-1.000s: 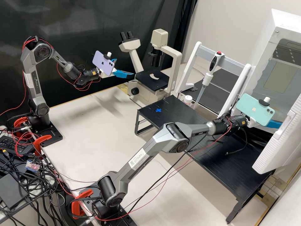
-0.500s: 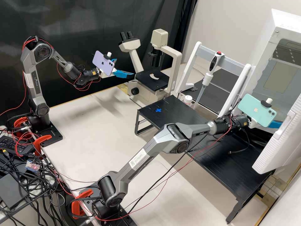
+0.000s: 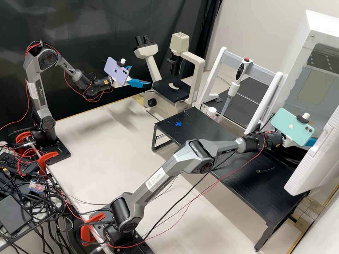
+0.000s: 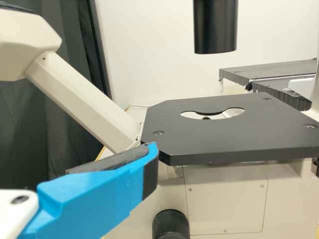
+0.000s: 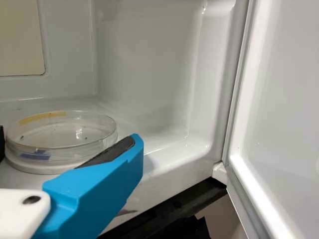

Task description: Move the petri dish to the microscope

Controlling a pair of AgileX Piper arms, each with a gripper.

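Petri dish (image 5: 65,149), shelved apart from the microscope (image 3: 155,100)

High view: we list the left pincer (image 3: 140,75), spread, near the microscope; the right pincer (image 3: 310,141), at the white chamber (image 3: 312,23).

Left wrist view: we enter one blue finger (image 4: 94,194) and the black stage (image 4: 209,144).

Right wrist view: we record the petri dish flat inside the chamber, between the right pincer's spread fingers; contact, we cannot tell.

Right end effector (image 3: 311,141): partly hidden behind white door (image 3: 314,165) | petri dish (image 5: 62,137): partly behind blue finger (image 5: 99,194) | cabinet (image 3: 321,28): cut off by high view's right edge | microscope head (image 4: 25,45), lamp tube (image 4: 215,27): cut off, left wrist view
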